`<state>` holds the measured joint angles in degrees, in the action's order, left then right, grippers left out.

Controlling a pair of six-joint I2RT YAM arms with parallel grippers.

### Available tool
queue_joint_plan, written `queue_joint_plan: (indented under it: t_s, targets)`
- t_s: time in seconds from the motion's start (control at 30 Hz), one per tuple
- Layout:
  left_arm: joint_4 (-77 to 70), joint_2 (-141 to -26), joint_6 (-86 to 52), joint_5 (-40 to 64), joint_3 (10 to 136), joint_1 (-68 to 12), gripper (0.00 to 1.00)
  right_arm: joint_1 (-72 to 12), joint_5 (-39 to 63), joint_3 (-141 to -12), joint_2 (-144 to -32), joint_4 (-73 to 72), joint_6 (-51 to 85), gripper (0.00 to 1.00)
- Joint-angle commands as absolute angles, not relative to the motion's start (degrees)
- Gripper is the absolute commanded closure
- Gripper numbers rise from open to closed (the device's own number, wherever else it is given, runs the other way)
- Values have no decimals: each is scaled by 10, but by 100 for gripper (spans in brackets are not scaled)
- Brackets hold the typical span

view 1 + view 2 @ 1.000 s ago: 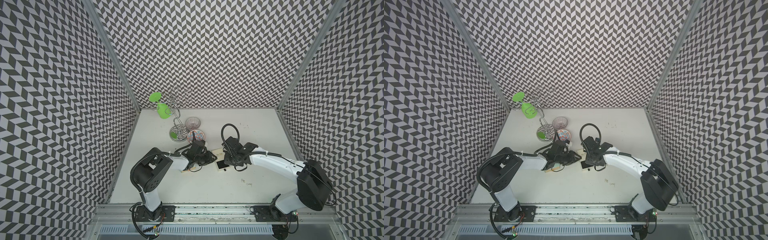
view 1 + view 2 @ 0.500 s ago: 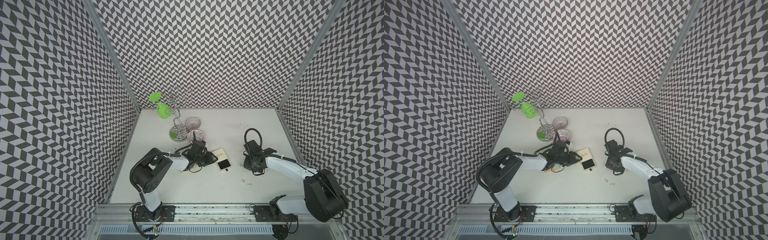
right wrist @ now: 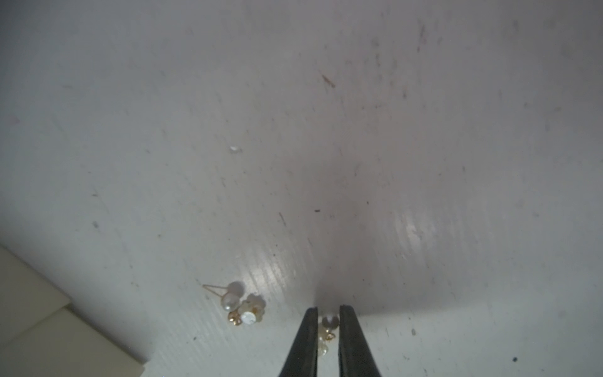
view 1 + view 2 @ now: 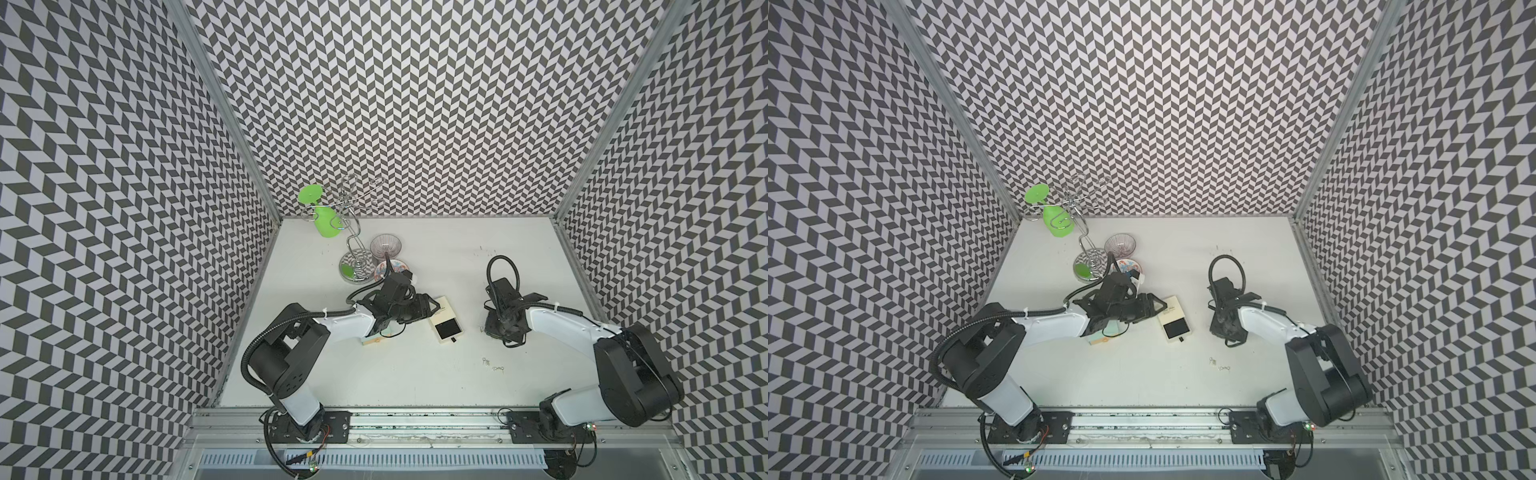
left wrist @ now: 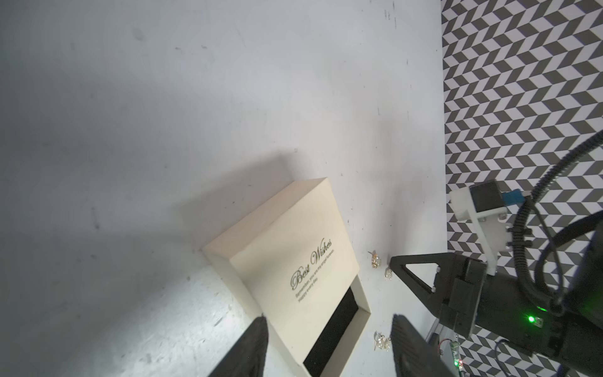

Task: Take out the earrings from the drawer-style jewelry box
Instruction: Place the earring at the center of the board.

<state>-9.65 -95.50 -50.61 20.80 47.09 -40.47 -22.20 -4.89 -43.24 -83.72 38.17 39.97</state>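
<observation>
The cream drawer-style jewelry box (image 4: 443,306) (image 4: 1170,312) lies mid-table, its black-lined drawer (image 5: 336,323) pulled out and bare. My left gripper (image 5: 329,317) (image 4: 432,305) is open, one finger on each side of the box without touching it. To the right of the box, my right gripper (image 3: 328,308) (image 4: 494,332) points down at the table, shut on one small pearl earring (image 3: 326,333). Other earrings (image 3: 243,306) lie just beside it. A further group of earrings (image 4: 492,365) (image 4: 1219,365) lies nearer the front.
A chrome wire rack (image 4: 353,249) holding a green glass (image 4: 324,220) stands at the back left, with a clear glass bowl (image 4: 385,244) and a patterned dish (image 4: 395,266) next to it. A small flat object (image 4: 376,338) lies under the left wrist.
My right arm swung away from the box to the right and came down to the table with an earring. The left gripper opened and let go of the box.
</observation>
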Motion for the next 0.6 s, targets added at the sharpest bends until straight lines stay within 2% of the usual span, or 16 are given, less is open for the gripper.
queue_joint_plan:
  t_s: [0.0, 0.23, 0.37, 0.57]
  targets:
    - [-53, -949, -480, 178, 498, -400, 37, -221, -42, -454, -844, 368, 390, 83]
    - [-13, -983, -470, 157, 540, -374, 39, -270, -78, -490, -786, 406, 380, 71]
    - [21, -1010, -452, 138, 580, -367, 45, -348, -80, -472, -735, 419, 382, 71]
    - [42, -1058, -435, 142, 620, -366, 54, -437, -10, -391, -673, 385, 396, 72]
